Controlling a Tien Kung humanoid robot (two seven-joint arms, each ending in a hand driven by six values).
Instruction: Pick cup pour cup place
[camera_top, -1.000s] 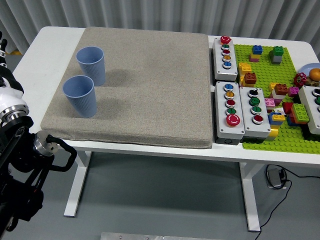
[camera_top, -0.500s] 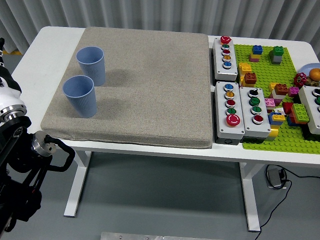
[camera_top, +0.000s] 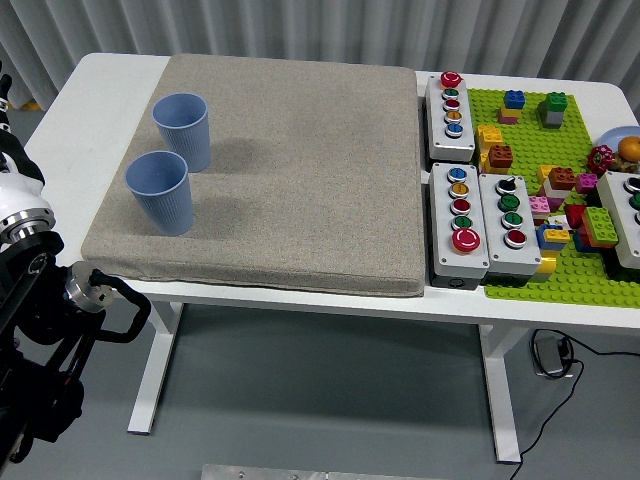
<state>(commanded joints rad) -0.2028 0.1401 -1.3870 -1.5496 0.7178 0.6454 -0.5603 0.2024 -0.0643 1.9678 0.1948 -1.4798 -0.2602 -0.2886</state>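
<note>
Here, two blue cups, near cup (camera_top: 159, 191) and far cup (camera_top: 182, 130), stand upright just beside each other on the grey mat (camera_top: 300, 170) covering the bench (camera_top: 110, 75); left arm (camera_top: 40, 330) low at bench edge, robot hand state indeterminable

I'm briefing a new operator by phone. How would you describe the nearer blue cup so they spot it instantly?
Find the large grey mat covering the table's left part. Two blue ribbed cups stand upright near its left edge. The nearer cup is closer to the table's front edge and slightly further left than the far cup.
</note>
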